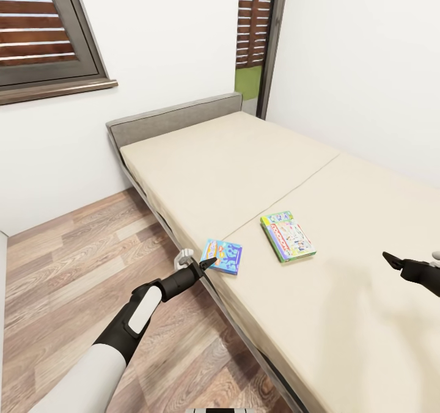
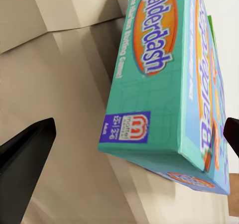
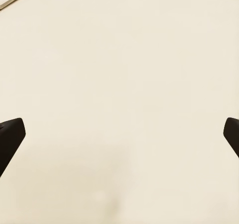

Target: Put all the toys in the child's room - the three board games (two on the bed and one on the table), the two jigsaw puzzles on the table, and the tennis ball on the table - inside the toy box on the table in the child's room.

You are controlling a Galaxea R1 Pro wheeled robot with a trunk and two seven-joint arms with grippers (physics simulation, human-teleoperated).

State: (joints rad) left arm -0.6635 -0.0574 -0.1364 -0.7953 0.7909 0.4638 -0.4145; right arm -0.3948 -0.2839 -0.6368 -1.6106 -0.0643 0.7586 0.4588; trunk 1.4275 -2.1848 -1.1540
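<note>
Teal-blue "Balderdash" board game (image 2: 164, 79) — flat on bed (image 1: 256, 168) — between spread left hand (image 2: 134, 144) fingers

The head view is bright and evenly lit, with soft daylight and no glare. The mattress (image 1: 293, 181) carries only faint shading; a diffuse shadow lies on it at about four o'clock. Straight edges bow toward the frame corners, a wide-angle stretch. In the left wrist view the board game (image 2: 164, 79) is sharp in its centre, softer toward five o'clock. The right wrist view is flat, pale, nearly textureless, with a dim smudge at six o'clock.
</note>
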